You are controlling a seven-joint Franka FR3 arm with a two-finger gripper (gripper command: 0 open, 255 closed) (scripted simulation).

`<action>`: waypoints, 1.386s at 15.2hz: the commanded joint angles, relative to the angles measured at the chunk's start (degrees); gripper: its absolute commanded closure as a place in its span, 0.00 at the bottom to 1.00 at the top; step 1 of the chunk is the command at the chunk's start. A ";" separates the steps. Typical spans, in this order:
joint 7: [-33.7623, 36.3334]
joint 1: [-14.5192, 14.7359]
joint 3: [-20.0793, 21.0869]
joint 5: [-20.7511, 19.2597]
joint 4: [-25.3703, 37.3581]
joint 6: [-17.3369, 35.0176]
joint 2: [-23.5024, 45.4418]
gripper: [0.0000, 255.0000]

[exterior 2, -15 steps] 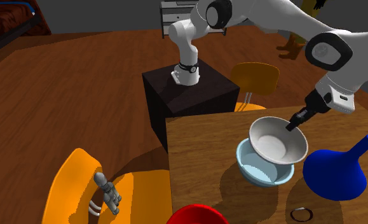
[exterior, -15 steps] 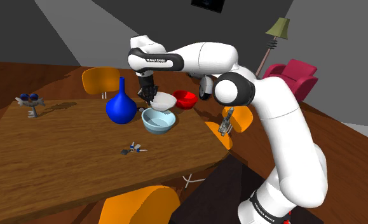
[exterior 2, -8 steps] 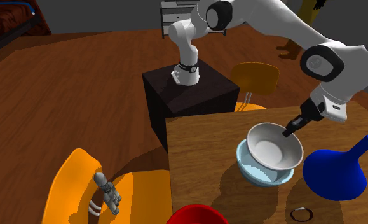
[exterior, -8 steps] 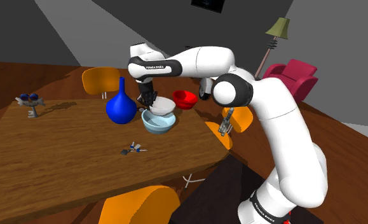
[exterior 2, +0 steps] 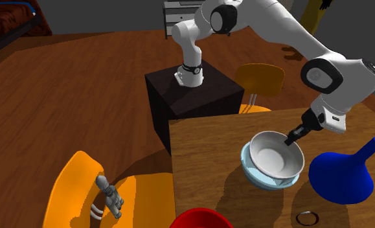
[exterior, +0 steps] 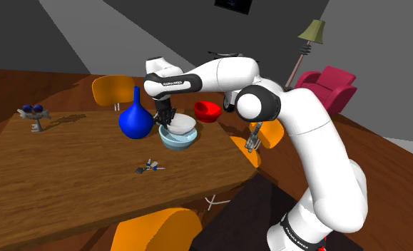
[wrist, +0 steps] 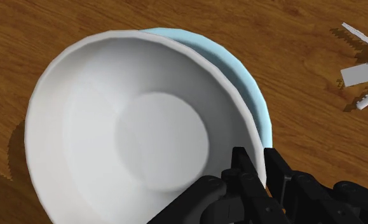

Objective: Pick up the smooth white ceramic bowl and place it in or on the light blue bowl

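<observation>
On the wooden worktop [exterior: 69, 164], directly beneath the claw [wrist: 258, 172], the task looks close to finished: the lift and carry are done, and what seems left is to let go and draw clear. Largest of the vessels is the blue vase [exterior: 135, 121], standing upright just beside the claw on the side away from the bowls; nothing of its inside can be seen. Next comes the light blue bowl [wrist: 252, 95], below the claw, of which a crescent of rim peeps out past the claw's side of the load it carries. That load is the white bowl [wrist: 144, 133], nested inside the light blue one and set a little off-centre. Its inside is smooth and bare. Whether its base rests fully on the lower bowl or hangs a touch above it, I cannot tell. The claw is clamped on the white bowl's rim, one finger inside the wall and one outside. Across the white bowl from the claw sits a red bowl [exterior: 207, 110], apart from the pair and apparently empty. Smallest, a blue-and-white item [wrist: 363, 73] lies on the wood near the claw, touching neither bowl.
</observation>
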 commanded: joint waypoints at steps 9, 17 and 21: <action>0.00 0.00 -0.01 -0.01 0.04 0.06 0.03 0.00; -0.71 0.91 0.06 0.31 9.17 -7.90 1.18 0.00; -0.71 0.92 0.06 0.31 9.21 -7.92 1.20 0.00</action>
